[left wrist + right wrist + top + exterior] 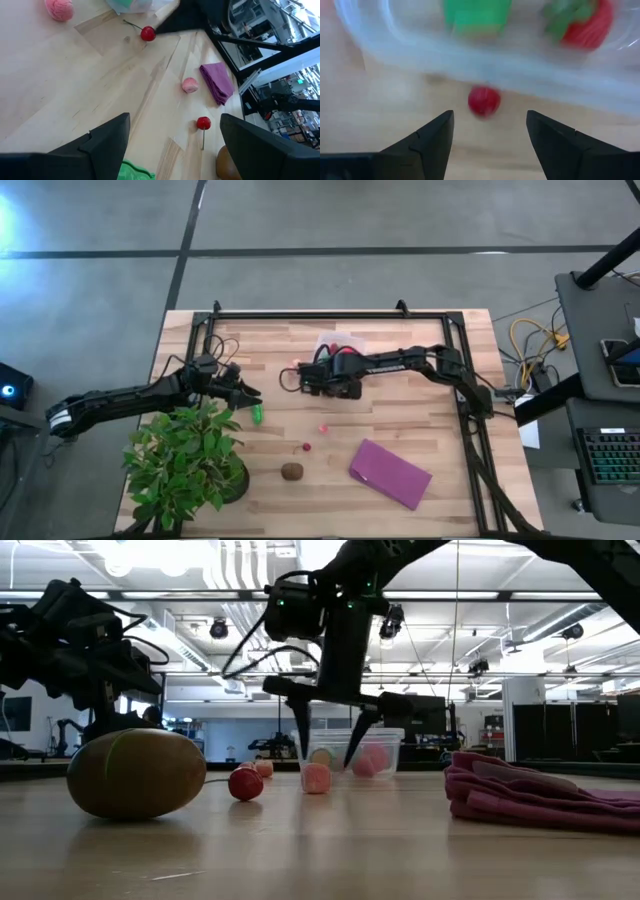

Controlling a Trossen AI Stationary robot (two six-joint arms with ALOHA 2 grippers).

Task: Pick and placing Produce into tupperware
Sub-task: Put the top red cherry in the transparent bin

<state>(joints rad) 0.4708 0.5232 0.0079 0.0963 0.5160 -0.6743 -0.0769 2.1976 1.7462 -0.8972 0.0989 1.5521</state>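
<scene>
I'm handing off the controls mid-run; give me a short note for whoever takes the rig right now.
Right claw: open, empty, hanging beside the tupperware, over a small red piece.
Left claw: open, empty, near the potted plant, a green piece just ahead.
Done: a green piece and a red one are in the tub.
Left on the table: two pink pieces, cherry, brown piece, both pieces by the claws.

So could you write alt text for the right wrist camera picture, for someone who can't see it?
The right claw, fingers open and empty, hangs over a small red toy fruit lying on the wooden table just outside a clear plastic tub. Inside the tub, blurred, are a green piece and a red piece with green leaves.
</scene>
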